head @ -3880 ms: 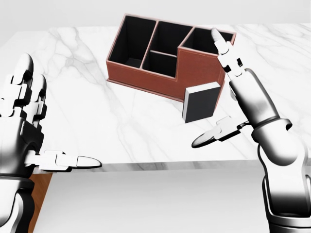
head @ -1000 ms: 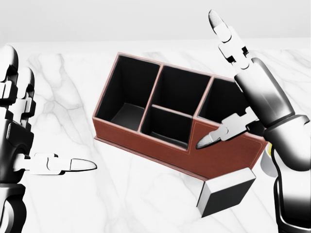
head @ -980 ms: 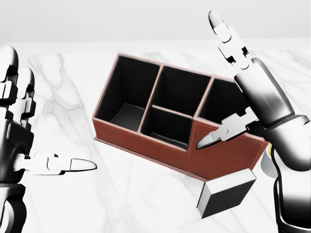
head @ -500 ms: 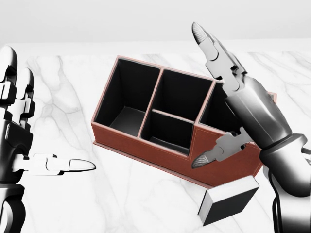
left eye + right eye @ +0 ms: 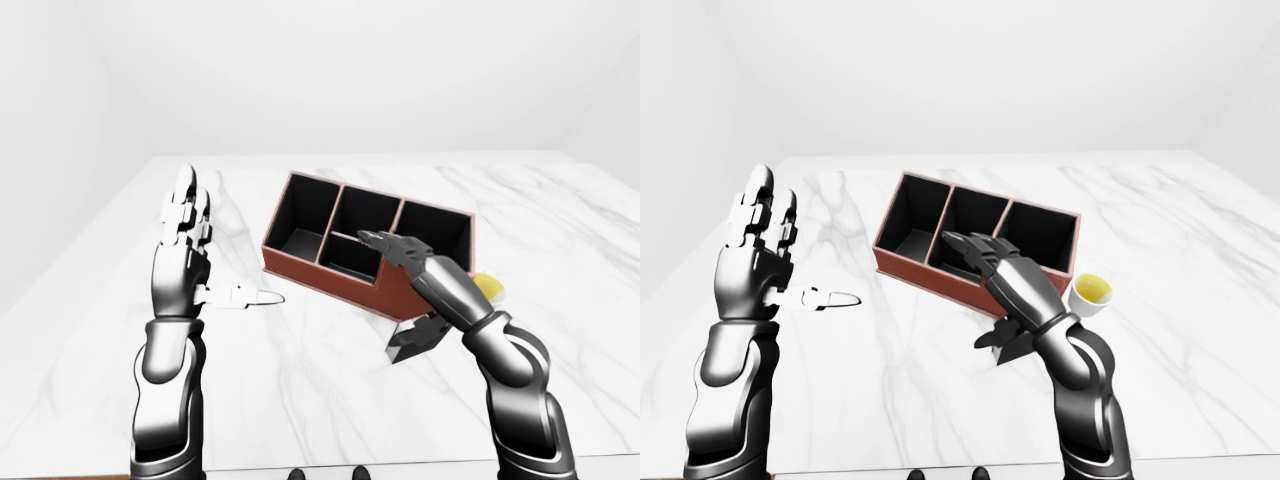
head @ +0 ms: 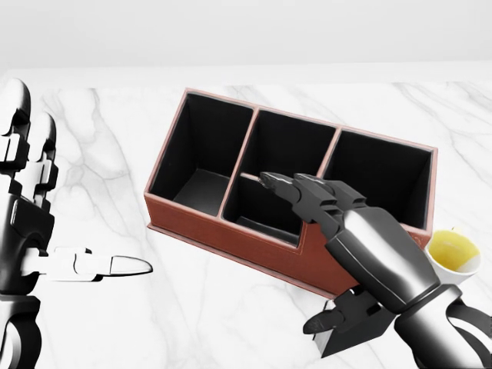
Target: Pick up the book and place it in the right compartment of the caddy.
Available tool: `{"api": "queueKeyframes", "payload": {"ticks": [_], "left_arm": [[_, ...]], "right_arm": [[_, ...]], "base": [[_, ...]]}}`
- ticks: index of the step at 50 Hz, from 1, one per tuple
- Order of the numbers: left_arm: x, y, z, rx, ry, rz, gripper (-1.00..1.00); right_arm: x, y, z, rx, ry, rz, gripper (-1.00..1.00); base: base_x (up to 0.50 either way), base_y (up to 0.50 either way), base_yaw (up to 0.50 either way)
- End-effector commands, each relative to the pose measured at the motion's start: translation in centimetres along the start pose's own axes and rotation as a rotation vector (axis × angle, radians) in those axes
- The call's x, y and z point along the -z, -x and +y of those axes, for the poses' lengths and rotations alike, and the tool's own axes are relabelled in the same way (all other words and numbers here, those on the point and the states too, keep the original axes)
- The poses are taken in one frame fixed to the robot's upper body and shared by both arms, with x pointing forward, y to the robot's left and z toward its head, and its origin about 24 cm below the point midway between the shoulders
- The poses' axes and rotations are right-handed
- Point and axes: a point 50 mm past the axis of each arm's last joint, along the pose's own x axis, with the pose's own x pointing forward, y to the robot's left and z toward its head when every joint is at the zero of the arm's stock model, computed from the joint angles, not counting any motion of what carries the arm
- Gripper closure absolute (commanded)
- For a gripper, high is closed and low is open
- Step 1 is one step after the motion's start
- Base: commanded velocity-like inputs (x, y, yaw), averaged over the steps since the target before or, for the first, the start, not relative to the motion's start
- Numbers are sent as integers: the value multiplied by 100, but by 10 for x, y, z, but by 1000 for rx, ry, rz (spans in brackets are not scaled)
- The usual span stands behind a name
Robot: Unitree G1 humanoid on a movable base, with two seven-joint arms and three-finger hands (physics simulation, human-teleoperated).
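Note:
The red-brown caddy (image 6: 231, 232) with black compartments stands slanted on the white marble table (image 6: 192, 323); its right compartment (image 6: 380, 181) holds nothing. The dark grey book (image 6: 367, 329) stands on edge by the caddy's lower right corner, mostly hidden beneath my right hand (image 6: 288, 254). That hand is open, palm down, its fingers (image 6: 307, 192) stretched over the caddy's near wall and its thumb (image 6: 330, 319) over the book's top edge. I cannot tell if it touches the book. My left hand (image 6: 77, 192) is raised at the left, open, and holds nothing.
A small white cup with yellow contents (image 6: 453, 252) sits right of the caddy, close to my right forearm. The table's far edge (image 5: 360, 155) meets a plain white wall.
My right hand has dropped from above the caddy's right compartment to lie low over the book, now covering most of it. The left hand, caddy and book stay where they were.

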Motion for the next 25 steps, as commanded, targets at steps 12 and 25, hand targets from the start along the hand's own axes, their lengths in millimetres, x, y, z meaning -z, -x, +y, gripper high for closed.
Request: {"api": "queueKeyframes", "payload": {"ticks": [12,25], "left_arm": [[4,0,0,-4,13,16,-100],[5,0,0,-4,14,20,-100]], "right_arm": [[9,17,35,-135,94,169,-50],[16,26,40,-162,147,248,-33]], "base": [[0,0,0],[0,0,0]]}}
